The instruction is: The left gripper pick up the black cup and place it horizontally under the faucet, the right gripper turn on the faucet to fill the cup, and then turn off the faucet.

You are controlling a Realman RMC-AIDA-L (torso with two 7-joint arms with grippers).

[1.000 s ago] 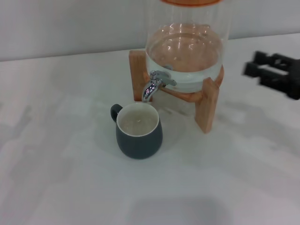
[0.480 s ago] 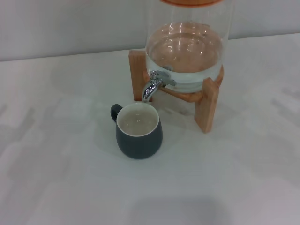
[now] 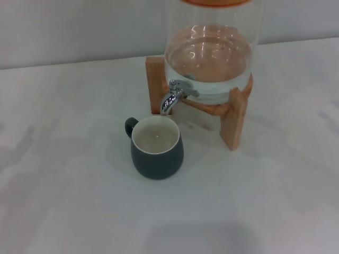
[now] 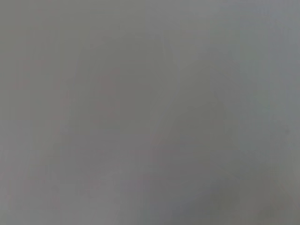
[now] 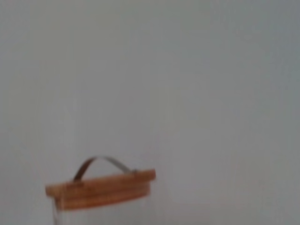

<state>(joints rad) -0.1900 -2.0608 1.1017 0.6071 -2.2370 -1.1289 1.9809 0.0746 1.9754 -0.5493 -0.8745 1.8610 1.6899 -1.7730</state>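
Chrome faucet (image 3: 174, 97) hung just above the black cup (image 3: 157, 147), upright on the tabletop (image 3: 63, 201). Neither my left nor right claw showed. A dripping, half-closed lever might overfill it.

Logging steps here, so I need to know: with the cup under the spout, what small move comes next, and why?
Probably none beyond staying parked: the squat dark grey cup stands upright under the chrome faucet, liquid seems inside, no stream shows, and neither gripper is in the head view.
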